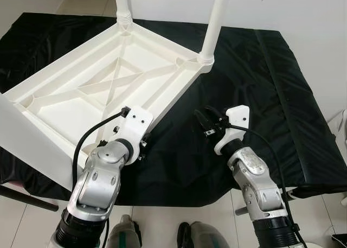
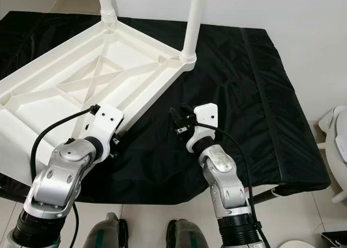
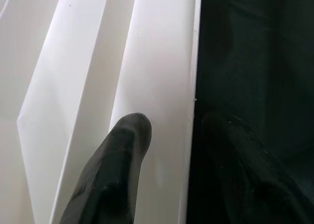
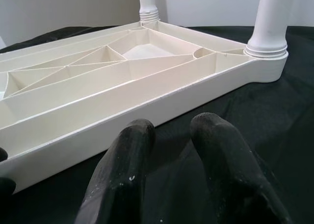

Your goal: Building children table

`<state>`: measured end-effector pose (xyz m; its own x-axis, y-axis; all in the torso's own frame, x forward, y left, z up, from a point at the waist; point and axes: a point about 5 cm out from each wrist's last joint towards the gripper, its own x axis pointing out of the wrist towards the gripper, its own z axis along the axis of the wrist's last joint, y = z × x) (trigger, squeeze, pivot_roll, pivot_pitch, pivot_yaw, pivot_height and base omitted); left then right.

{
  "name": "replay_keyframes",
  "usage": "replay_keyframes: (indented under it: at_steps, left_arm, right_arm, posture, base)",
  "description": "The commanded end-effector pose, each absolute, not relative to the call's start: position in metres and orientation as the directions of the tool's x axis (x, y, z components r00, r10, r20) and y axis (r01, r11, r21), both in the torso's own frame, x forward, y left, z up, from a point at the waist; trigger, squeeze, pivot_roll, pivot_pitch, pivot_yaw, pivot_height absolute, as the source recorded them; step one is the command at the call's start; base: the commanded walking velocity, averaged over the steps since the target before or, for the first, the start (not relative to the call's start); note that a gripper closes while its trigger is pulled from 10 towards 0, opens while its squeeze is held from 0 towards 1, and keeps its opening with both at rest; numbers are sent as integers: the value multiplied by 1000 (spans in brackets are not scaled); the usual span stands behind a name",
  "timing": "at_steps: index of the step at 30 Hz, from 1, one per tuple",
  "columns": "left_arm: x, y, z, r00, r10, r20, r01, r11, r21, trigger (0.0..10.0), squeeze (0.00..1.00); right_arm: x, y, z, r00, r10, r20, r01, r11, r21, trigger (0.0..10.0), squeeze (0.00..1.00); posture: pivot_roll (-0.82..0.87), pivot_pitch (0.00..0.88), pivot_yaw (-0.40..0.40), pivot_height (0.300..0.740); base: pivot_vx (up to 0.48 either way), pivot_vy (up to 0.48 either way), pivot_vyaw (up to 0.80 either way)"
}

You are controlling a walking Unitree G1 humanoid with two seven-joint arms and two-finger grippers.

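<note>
Upturned white tabletop (image 1: 103, 88), legs (image 1: 213, 25) skyward, long axis diagonal.

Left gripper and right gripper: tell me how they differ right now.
The left gripper straddles the rim of the upturned white tabletop; the right gripper hovers over the black cloth, off the tabletop. The left's fingers stand wide apart, the right's nearer together. Both are open, holding nothing.

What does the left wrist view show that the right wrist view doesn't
Left wrist view: the left gripper straddling the tabletop's rim, one finger inside on the white plastic, the other outside over the black cloth. Right wrist view: two upright white legs screwed into corner sockets, the ribbed underside, and the right gripper slightly open, short of the rim. Both: the upturned white tabletop on the black cloth.
</note>
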<state>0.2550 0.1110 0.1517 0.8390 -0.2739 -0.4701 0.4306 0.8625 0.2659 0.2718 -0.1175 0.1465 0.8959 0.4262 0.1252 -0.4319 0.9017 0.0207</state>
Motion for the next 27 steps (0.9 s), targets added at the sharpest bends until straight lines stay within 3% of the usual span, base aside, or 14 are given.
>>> replay_keyframes:
  at_steps: [1,2,3,4,5,6,7,27]
  left_arm:
    - [251,109,150,826,-271,-494,442,856,270,10000,0]
    - [252,108,150,826,-273,-493,442,857,267,10000,0]
    - [252,108,150,826,-272,-494,442,855,269,6706,0]
    - [253,108,151,826,-271,-494,443,855,271,6706,0]
    - [254,107,151,828,-276,-489,442,856,266,3529,0]
    - [255,106,152,829,-279,-486,442,858,262,3529,0]
    - [255,105,153,830,-281,-482,444,856,265,0,0]
    - [306,67,174,870,-317,-377,437,850,295,0,0]
  right_arm:
    - [273,-116,145,892,434,125,-440,898,20,10000,0]
    - [273,-116,145,892,434,126,-440,898,20,10000,0]
    - [273,-116,145,893,433,126,-439,898,19,10000,0]
    - [273,-116,145,893,432,126,-438,899,19,10000,0]
    - [273,-116,145,893,431,127,-437,899,20,10000,0]
    - [273,-116,145,894,430,128,-436,900,21,10000,0]
    - [273,-116,145,894,429,129,-435,900,20,10000,0]
    - [276,-118,149,912,383,150,-391,920,29,10000,0]
  posture:
    - [16,27,-45,740]
    - [14,26,-43,740]
    - [14,26,-43,740]
    - [14,26,-43,740]
    - [13,26,-42,740]
    - [10,26,-39,740]
    - [9,27,-38,740]
    - [-26,35,-26,740]
  base:
    - [0,0,0]
    - [0,0,0]
    - [0,0,0]
    - [0,0,0]
    - [0,0,0]
    - [0,0,0]
    - [0,0,0]
    - [0,0,0]
